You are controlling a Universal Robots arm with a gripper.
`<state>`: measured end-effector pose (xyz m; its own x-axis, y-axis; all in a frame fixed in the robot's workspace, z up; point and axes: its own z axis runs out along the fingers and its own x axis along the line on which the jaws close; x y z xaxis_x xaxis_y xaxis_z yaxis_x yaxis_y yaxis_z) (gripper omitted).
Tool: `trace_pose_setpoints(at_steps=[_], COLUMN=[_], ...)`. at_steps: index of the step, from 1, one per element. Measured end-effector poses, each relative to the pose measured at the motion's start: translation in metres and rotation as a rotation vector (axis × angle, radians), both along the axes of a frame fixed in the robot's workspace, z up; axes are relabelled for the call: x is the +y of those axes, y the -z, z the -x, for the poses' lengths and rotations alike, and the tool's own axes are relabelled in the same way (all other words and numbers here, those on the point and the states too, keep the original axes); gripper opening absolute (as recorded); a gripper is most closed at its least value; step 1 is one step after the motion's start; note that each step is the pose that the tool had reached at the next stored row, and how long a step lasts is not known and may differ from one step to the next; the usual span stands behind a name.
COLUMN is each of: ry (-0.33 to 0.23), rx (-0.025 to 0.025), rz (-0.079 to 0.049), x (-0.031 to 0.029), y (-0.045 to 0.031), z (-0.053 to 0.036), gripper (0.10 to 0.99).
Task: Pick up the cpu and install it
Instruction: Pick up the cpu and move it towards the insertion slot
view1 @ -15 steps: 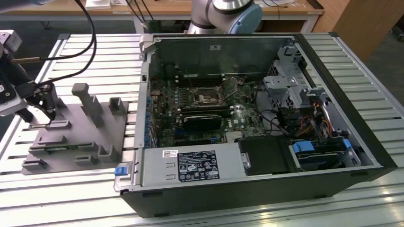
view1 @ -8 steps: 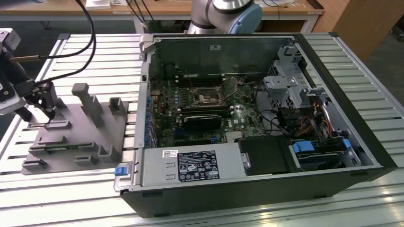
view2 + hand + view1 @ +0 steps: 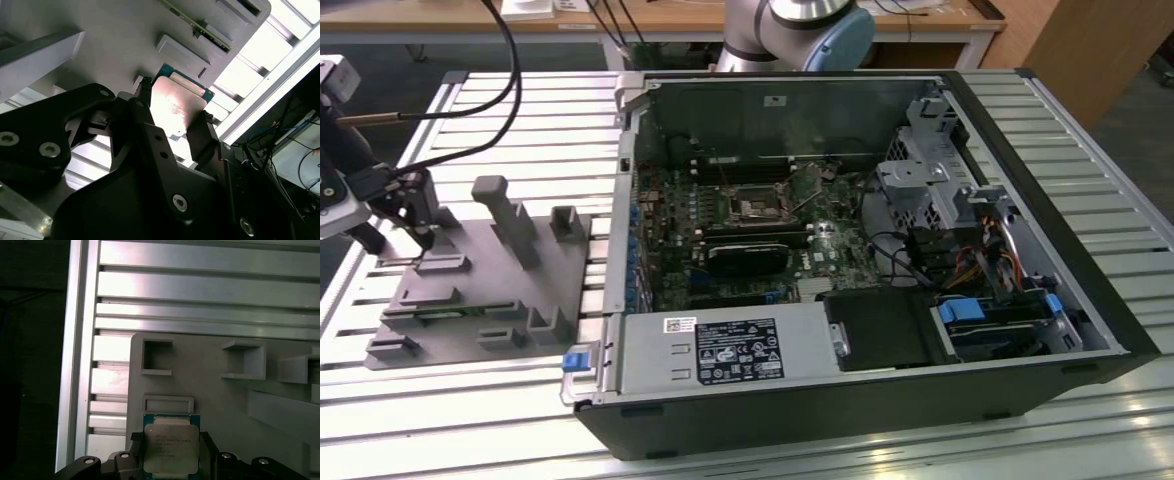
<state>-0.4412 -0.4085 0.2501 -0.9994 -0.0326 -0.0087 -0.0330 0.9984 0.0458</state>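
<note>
Gripper [image 3: 396, 232]: at the exterior view's left, over the grey fixture [image 3: 480, 285]. Its fingers [image 3: 136, 446] are drawn in against opposite edges of the cpu [image 3: 170, 447], which sits silvery face up at the fixture's near rim. Open computer case [image 3: 1014, 130] with motherboard socket [image 3: 758, 207]: exterior view's right, well apart.

Black screw-studded gripper [image 3: 172, 107]; grey, blue-capped arm [image 3: 781, 30]
</note>
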Motion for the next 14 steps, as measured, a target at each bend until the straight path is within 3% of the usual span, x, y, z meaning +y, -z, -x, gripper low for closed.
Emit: trace_pose_setpoints(at_steps=[14], ry=[0.0], rx=[0.0], rz=[0.0], x=[0.0], y=[-0.0086], z=[0.0], gripper=[0.533])
